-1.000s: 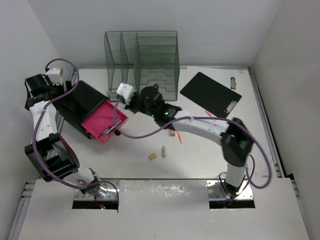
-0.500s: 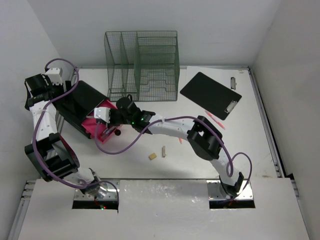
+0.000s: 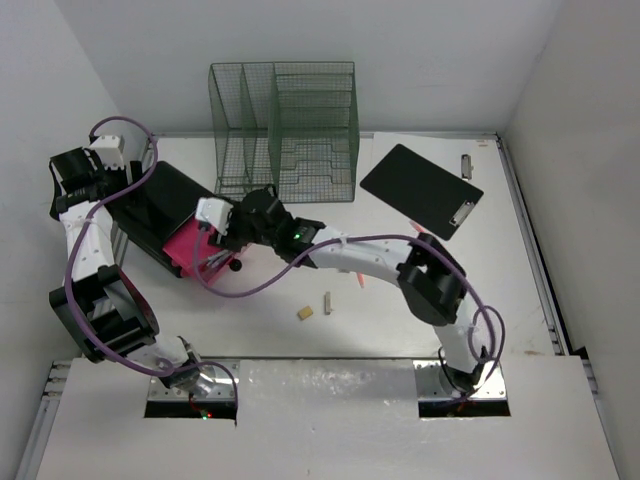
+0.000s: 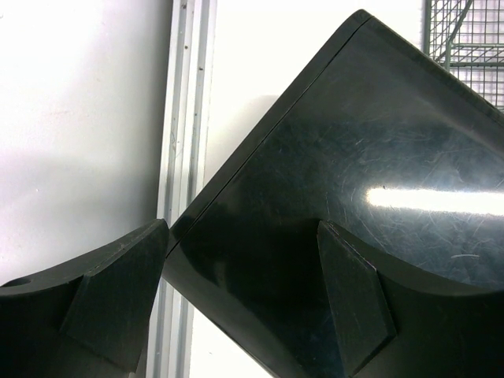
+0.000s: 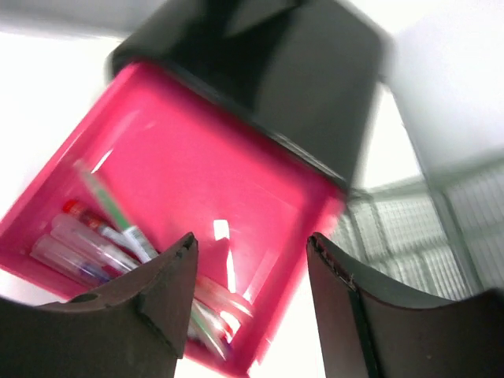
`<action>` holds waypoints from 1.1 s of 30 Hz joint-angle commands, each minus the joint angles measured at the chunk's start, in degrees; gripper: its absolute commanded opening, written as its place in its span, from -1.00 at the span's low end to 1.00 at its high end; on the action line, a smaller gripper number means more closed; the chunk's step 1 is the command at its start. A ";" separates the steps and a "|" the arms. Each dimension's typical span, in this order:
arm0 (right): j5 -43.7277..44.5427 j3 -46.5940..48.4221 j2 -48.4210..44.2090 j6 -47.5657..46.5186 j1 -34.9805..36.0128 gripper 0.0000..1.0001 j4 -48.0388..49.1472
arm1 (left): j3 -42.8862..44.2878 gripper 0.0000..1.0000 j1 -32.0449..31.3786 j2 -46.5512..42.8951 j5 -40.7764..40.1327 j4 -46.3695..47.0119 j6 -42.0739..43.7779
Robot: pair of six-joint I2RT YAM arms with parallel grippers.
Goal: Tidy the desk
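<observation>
On the left of the white desk (image 3: 400, 320) stands a black box (image 3: 160, 200) with its pink drawer (image 3: 190, 250) pulled out. My right gripper (image 3: 218, 243) hovers over the drawer (image 5: 213, 173). It is open (image 5: 250, 240) with nothing between its fingers. Several pens (image 5: 87, 236) lie in the drawer's near corner. My left gripper (image 3: 98, 188) is at the box's back corner. Its jaws are wide (image 4: 242, 226), the left fingertip (image 4: 161, 232) touching the box (image 4: 354, 157) at that corner and the right finger over the glossy top.
A green mesh file rack (image 3: 285, 130) stands at the back, a black clipboard (image 3: 420, 190) to its right. Two small wooden blocks (image 3: 305, 313) and a pink pen (image 3: 358, 272) lie mid-desk. A second pink pen (image 3: 430, 235) lies by the clipboard. Metal rails edge the desk.
My right arm has swung left and down over the pink drawer, and its jaws have gone from shut to open. The left arm and the box have not moved.
</observation>
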 commanded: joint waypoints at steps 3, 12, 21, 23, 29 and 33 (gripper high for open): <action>13.87 -5.72 -17.57 15.98 -4.83 0.21 -4.48 | -0.14 0.50 -0.23 0.48 -0.61 0.45 -0.15; 20.54 -32.44 -39.28 33.05 -26.45 0.28 -14.49 | -0.05 0.50 -0.23 0.39 -0.43 0.36 -0.24; 18.64 -41.17 -32.90 40.77 -28.22 0.23 -23.92 | -0.05 0.50 -0.23 -0.49 0.10 -0.17 -0.33; 16.09 -42.23 -31.31 42.79 -28.13 0.17 -23.83 | -0.05 0.50 -0.23 -0.58 0.10 -0.26 -0.24; 7.31 -45.39 -26.04 47.01 -28.22 0.04 -19.01 | -0.49 0.50 -0.23 -1.10 -0.08 -0.52 0.11; 5.70 -45.40 -21.82 48.52 -27.26 -0.02 -18.03 | -0.75 0.50 -0.23 -1.37 -0.52 -0.79 0.64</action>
